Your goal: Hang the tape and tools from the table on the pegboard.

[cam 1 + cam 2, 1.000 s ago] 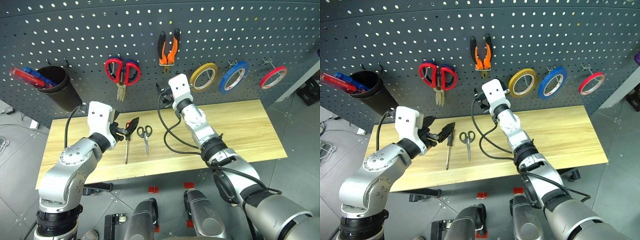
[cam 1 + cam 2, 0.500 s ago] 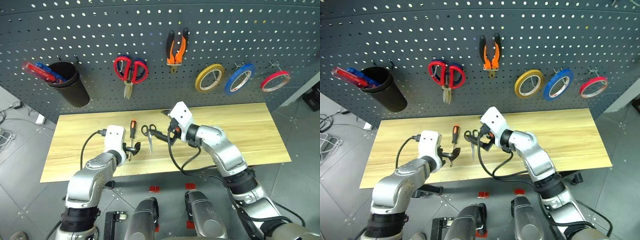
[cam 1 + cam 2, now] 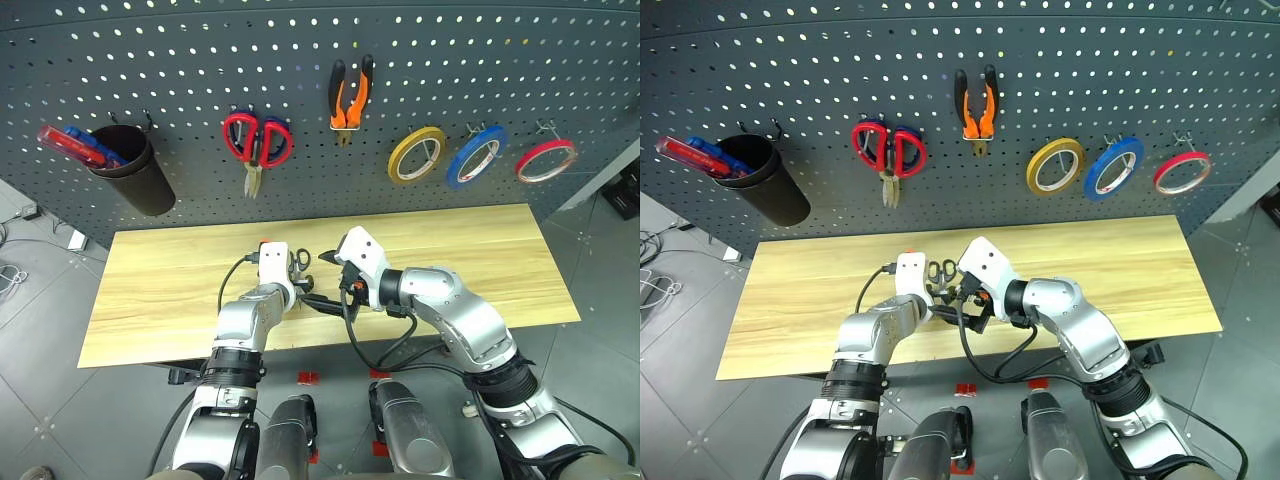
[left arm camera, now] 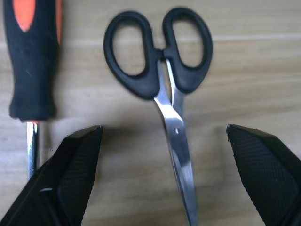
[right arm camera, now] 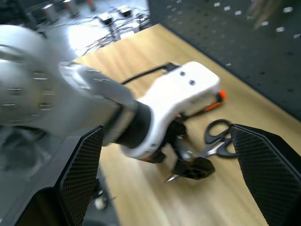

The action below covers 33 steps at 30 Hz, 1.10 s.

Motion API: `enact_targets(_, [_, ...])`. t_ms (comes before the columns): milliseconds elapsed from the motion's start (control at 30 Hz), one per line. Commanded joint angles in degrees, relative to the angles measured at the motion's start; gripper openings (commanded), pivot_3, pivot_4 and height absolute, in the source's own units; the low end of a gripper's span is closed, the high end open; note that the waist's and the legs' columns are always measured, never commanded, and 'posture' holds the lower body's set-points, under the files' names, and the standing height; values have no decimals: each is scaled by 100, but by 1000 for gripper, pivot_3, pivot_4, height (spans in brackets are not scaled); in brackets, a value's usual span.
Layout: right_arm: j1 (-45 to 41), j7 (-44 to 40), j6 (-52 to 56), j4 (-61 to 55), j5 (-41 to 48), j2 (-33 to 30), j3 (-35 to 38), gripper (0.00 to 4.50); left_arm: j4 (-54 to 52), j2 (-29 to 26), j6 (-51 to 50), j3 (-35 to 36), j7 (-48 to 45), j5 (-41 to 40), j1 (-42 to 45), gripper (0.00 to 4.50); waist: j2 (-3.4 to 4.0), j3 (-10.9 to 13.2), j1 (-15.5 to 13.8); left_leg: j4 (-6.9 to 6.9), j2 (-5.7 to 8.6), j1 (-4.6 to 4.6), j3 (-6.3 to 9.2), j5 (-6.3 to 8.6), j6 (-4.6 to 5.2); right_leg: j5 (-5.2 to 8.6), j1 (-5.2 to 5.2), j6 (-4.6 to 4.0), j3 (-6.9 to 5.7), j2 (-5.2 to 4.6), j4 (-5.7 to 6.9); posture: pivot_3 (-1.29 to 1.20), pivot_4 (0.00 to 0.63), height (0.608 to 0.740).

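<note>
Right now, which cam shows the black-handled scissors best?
Left wrist view: the black-handled scissors lie nearly whole on the table, between the open left pincer fingers. Right wrist view shows the handles and part of the blades; head views show just the handle loops.

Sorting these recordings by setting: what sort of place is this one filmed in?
Most likely a workshop or a tool bench set up for practice. A dark pegboard carries pliers, red-handled scissors and tape rolls, and below it a wooden table holds black-handled scissors and a screwdriver.
</note>
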<state>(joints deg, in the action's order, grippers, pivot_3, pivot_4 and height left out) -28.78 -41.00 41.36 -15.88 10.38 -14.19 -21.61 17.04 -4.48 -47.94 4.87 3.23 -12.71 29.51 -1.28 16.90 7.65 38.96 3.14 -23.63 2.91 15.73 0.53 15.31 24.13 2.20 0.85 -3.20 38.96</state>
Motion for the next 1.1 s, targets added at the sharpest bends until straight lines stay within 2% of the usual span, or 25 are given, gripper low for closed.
enact_targets(33, [-119, -97, 193, -427, 208, -80, 34, 4500, 403, 129, 43, 213, 126, 19, 65, 4447, 0, 0, 16, 0, 0, 1, 0, 0, 0, 0, -1, 0, 0, 0, 0, -277, 324, 740])
enact_targets(67, [-129, -95, 245, -462, 235, -101, 47, 4500, 478, 154, 59, 233, 130, 29, 95, 4447, 0, 0, 23, 0, 0, 1, 0, 0, 0, 0, -2, 0, 0, 0, 1, -281, 324, 740])
enact_targets(167, [-157, -71, 393, -549, 312, -176, 80, 4500, 682, 185, 61, 272, 119, 51, 177, 3942, 0, 0, 30, 0, 0, 2, 0, 0, -1, 0, -2, 0, 0, 0, 1, -287, 323, 740])
enact_targets(533, [-305, 135, 1117, -547, 713, -257, 413, 4500, 883, 42, 119, 318, -127, 137, 153, 509, -1, -2, 33, 0, 1, 3, 0, 0, -1, 0, -5, 1, -2, -3, -1, -298, 314, 740])
enact_targets(600, [-305, 160, 1169, -555, 756, -277, 444, 4500, 799, -12, 82, 270, -194, 163, 78, 17, -1, -2, 40, -1, 1, 5, 0, 0, -1, 0, -5, 1, -1, -2, 0, -299, 313, 740])
enact_targets(967, [-292, 223, 1106, -562, 790, -368, 419, 4500, -493, 48, 17, 229, -108, 157, -502, 17, -1, -2, 47, -3, -1, 5, -1, -1, -3, 0, -3, 1, 1, -2, -2, -292, 307, 740])
enact_targets(1100, [-295, 223, 1053, -558, 766, -398, 410, 4500, -1257, -23, 278, -114, -135, 388, -784, 17, -1, -2, 48, -4, 0, 2, -1, 0, -2, 0, -1, 1, 2, -2, -4, -291, 305, 740])
